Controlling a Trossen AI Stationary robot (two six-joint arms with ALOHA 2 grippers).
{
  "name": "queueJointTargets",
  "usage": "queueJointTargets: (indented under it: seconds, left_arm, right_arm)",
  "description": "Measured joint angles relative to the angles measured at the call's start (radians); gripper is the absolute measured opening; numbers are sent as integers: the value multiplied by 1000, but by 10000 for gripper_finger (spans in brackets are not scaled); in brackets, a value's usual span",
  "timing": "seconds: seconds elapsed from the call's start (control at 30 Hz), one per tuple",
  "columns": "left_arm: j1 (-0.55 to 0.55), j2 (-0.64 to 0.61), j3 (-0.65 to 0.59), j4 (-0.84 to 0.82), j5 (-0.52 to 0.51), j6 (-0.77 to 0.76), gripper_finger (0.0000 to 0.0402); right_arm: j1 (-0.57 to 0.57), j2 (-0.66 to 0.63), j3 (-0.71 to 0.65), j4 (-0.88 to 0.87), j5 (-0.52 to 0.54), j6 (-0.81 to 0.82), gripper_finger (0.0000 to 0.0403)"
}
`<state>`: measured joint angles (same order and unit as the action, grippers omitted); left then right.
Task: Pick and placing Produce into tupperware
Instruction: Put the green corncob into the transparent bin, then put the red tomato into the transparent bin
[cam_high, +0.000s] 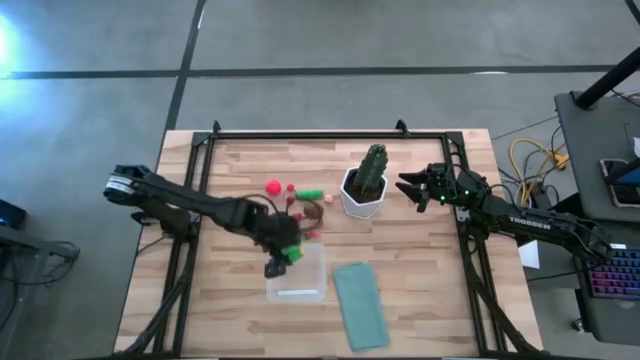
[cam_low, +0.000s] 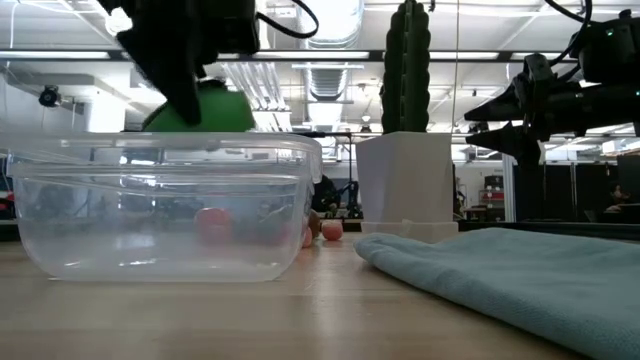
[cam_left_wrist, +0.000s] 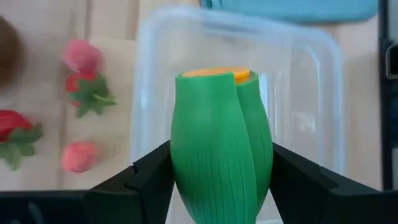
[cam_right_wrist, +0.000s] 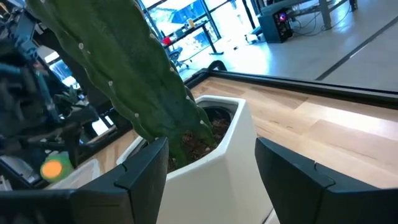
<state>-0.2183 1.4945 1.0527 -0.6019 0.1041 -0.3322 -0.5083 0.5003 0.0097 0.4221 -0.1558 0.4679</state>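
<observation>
Dark fingers (cam_left_wrist: 146, 180) clamp a green ribbed vegetable (cam_left_wrist: 219, 146) over the clear tupperware (cam_left_wrist: 311, 81), strawberries (cam_left_wrist: 81, 155) beside it.

The tupperware (cam_high: 297, 275) lies open from above, its inside bare. The teal cloth (cam_high: 360, 305) lies just beside it; the cactus pot (cam_high: 362, 192) stands upright farther back on the counter (cam_high: 420, 270).

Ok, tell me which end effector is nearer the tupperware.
Left. The left end effector hangs over the tupperware holding green produce; the right end effector waits beside the cactus.
</observation>
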Motion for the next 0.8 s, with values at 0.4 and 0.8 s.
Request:
queueJointTargets:
  seconds: [0.4, 0.8]
  left_arm:
    - [-47, 169, 61, -9, -50, -19, 210]
    - [-36, 149, 116, -39, -74, -30, 266]
  right_arm:
    - [0, 0, 0, 0, 0, 0, 233]
    - [0, -1, 0, 0, 0, 0, 233]
